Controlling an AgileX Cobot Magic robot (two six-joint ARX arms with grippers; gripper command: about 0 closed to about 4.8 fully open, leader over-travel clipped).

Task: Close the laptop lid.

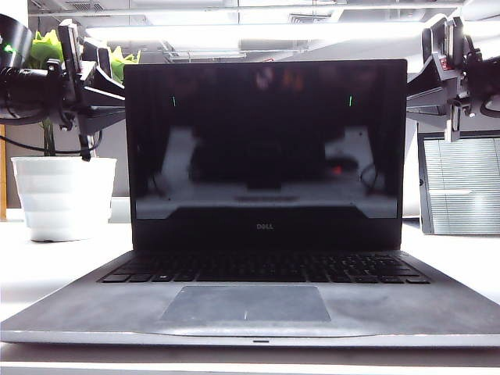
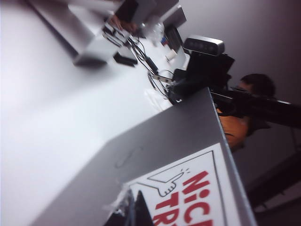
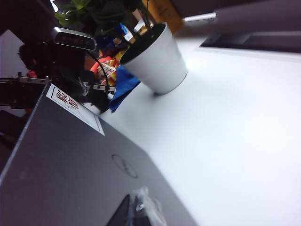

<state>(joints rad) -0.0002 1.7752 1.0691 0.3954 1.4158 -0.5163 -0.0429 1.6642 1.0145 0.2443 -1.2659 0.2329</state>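
I see strong ceiling lights (image 1: 258, 30) that overexpose the white table (image 1: 47, 266); the laptop lid (image 1: 266, 148) reflects them darkly, and both wrist views are soft.

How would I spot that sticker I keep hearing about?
Start at the big open silver Dell laptop in the middle of the table and go round behind its upright silver lid. On that back, near a top corner, sits a white rectangular sticker, the only red-lettered thing on it, apart from the round logo.
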